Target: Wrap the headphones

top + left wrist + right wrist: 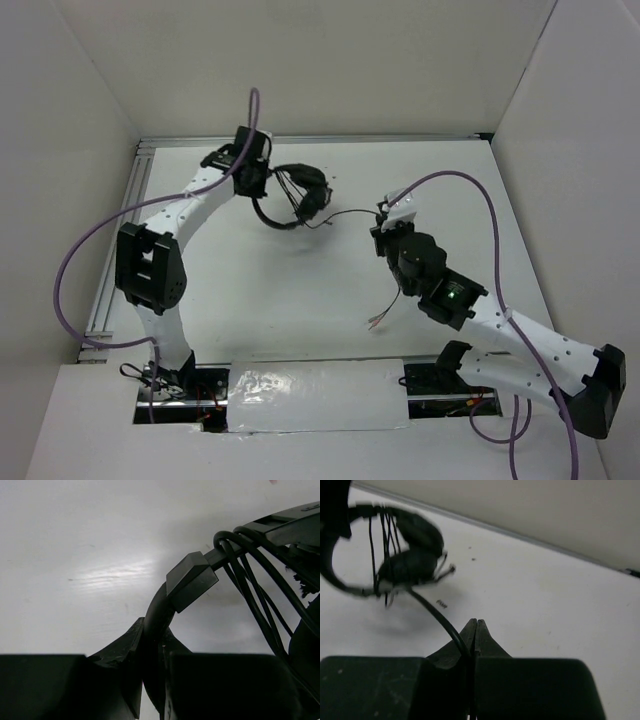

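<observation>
White walls box in a white surface (300,310), and over its far middle hang the headphones (292,198) — small and black, their shadow lying on the surface beneath. Several turns of thin cord (345,214) cross the headband and earcups. The left pincer (256,180) is clamped on the curved headband, jaws nearly together around it. From the earcups the cord runs right to the right pincer (386,218), whose jaws are pressed tight on it. Beyond that pincer, the cord's loose end (377,319) trails on the surface — near the right arm.
</observation>
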### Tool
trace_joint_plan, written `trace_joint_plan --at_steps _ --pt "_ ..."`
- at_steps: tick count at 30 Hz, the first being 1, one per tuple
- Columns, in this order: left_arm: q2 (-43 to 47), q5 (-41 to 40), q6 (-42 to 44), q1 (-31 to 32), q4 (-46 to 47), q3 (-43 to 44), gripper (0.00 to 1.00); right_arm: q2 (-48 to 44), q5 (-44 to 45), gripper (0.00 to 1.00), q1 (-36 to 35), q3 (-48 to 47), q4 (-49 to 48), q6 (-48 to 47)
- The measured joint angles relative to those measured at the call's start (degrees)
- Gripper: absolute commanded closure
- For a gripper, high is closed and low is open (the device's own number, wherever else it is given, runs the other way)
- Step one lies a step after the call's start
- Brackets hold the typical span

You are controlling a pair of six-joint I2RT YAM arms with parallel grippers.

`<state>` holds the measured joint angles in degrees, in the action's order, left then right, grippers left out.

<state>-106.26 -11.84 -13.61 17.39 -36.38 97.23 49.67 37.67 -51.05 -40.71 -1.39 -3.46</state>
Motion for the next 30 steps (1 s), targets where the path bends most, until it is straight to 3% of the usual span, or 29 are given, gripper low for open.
trace_joint_plan --at_steps 10,19,30 --pt "2.4 2.9 6.4 19.2 8.5 -15.1 1.00 7.4 -20.8 1.00 14.9 -13.3 -3.2 -21.8" --pt "16.2 1.0 12.2 35.2 23.2 -30.7 1.00 23.6 -44.8 1.00 28.2 -26.5 10.3 -27.8" --pt "22.8 -1.3 19.9 38.6 24.3 -32.9 1.00 31.6 -64.4 1.00 33.3 -22.2 8.9 -22.9"
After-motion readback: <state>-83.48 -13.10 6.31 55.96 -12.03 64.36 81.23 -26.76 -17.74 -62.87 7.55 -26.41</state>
